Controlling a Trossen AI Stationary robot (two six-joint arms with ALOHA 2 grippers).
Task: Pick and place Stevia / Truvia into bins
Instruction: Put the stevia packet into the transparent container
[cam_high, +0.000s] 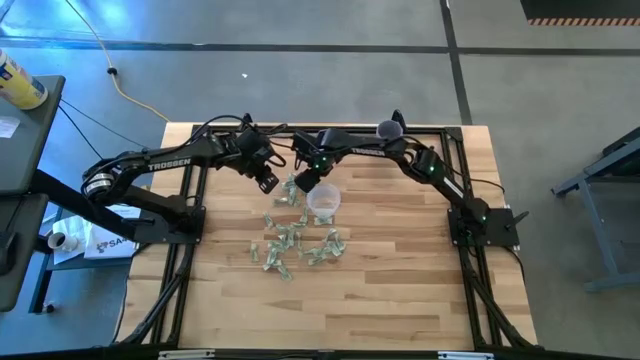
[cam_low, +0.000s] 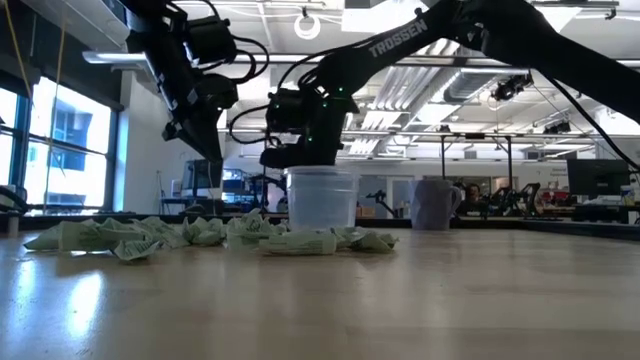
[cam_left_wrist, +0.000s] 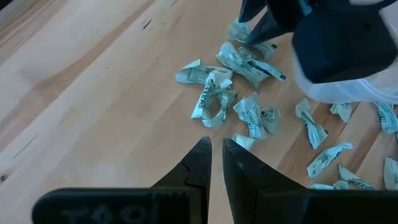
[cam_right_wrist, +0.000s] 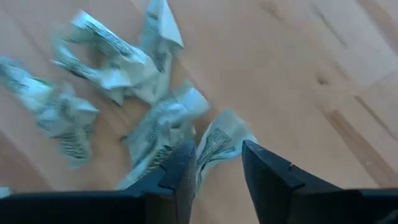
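Note:
Several crumpled pale green and white sweetener packets (cam_high: 290, 242) lie scattered on the wooden table, also seen in the low view (cam_low: 150, 236). The clear plastic cup (cam_high: 323, 202) stands upright among them, and it also shows in the low view (cam_low: 321, 198). My right gripper (cam_right_wrist: 217, 163) is low over the packets just left of the cup, closing on one packet (cam_right_wrist: 219, 142). My left gripper (cam_left_wrist: 216, 155) hangs above the table to the left of the pile, almost shut. My right gripper is closing on one crumpled packet's end (cam_right_wrist: 208, 149) between its two fingers, coming from above and pointing down. The packet's other end sticks out past the fingertips, close over the table beside other packets. It is not yet lifted.
A purple cup (cam_high: 388, 130) stands at the table's far edge, right of centre, and also shows in the low view (cam_low: 433, 203). The right arm (cam_left_wrist: 336, 37) reaches close beside my left gripper. Bare wood (cam_high: 400, 270) lies at the near and right parts of the table.

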